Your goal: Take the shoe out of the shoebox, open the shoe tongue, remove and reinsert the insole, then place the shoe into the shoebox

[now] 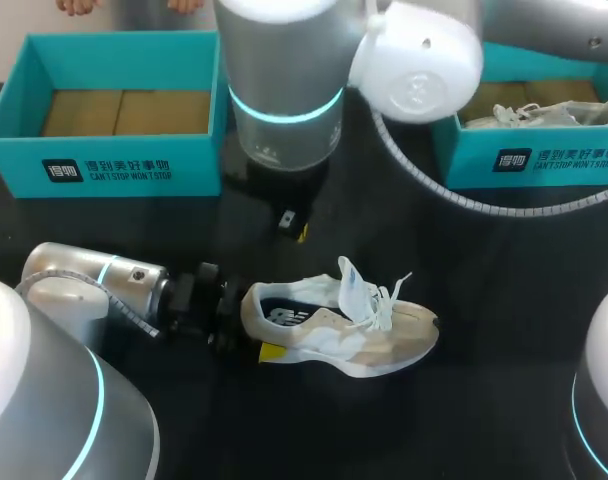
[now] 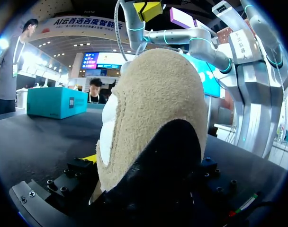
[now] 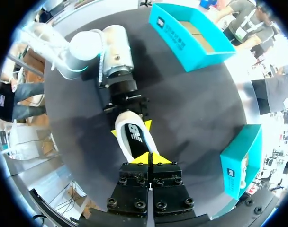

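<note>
A black table [image 1: 504, 400] seen from above, with 2 robot arms and 2 teal boxes at its far side. The left arm [image 1: 74, 290] lies low across the table from the left. The right arm [image 1: 284, 80] hangs over the middle.

The left shoebox [image 1: 104, 160] is open and holds nothing. The right shoebox [image 1: 544, 160] holds a second shoe [image 1: 534, 112].

The shoe [image 1: 344, 335], a beige and white trainer, is out of its box. It lies on the table in front of the boxes, heel to the left and toe to the right. The left gripper [image 1: 254, 325] clamps its heel, 1 yellow tip on each side. The right gripper [image 1: 296, 228] hovers above the shoe and apart from it. Its 2 fingers are pressed together with nothing between them.

The tongue [image 1: 352, 285] stands partly up, and loose white laces [image 1: 389, 300] lie just beside it. The insole can be seen in the shoe's opening.

The step in hand appears to be opening the tongue. To do it well, the heel grip should hold firm so that the shoe cannot slide or tip. The right gripper would need to part its fingers and come down on the tongue's free upper edge, not on the laces. It should then draw the tongue toward the toe, gently, wide enough to bare the insole.
</note>
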You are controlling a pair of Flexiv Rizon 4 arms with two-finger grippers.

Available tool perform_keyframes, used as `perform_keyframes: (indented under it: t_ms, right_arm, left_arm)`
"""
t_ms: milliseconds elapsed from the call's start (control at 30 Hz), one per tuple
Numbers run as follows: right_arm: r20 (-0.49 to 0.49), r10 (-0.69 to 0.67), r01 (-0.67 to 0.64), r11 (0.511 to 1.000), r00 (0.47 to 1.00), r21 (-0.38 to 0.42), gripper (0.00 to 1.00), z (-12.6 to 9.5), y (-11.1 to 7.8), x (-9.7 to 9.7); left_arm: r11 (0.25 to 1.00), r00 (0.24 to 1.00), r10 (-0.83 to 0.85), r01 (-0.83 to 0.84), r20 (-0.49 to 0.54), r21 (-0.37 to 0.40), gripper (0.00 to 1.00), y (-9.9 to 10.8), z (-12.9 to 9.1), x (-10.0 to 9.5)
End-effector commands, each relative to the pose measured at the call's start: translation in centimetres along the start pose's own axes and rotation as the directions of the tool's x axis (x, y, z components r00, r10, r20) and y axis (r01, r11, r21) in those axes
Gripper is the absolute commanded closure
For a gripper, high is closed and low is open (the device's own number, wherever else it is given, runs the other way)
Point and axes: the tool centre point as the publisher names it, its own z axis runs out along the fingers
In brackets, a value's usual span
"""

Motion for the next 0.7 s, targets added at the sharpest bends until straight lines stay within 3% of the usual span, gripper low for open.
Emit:
perform_keyframes:
  t_ms: [33, 500, 700]
  right_arm:
    - [-0.061, -0.009, 0.009, 1.000, 0.998, 0.002, 1.00, 3.3, 0.3, 1.2]
    - [-0.061, -0.009, 0.009, 1.000, 0.998, 0.002, 1.00, 3.3, 0.3, 1.2]
    - [-0.078, -0.057, 0.056, 0.998, 0.995, -0.013, 1.00, 6.3, 0.3, 2.4]
  left_arm:
    - [1.000, 1.000, 0.000, 0.000, 0.002, 0.000, 1.00, -0.1, 0.0, 0.1]
    - [1.000, 1.000, 0.000, 0.000, 0.002, 0.000, 1.00, -0.1, 0.0, 0.1]
    - [1.000, 1.000, 0.000, 0.000, 0.002, 0.000, 1.00, -0.1, 0.0, 0.1]
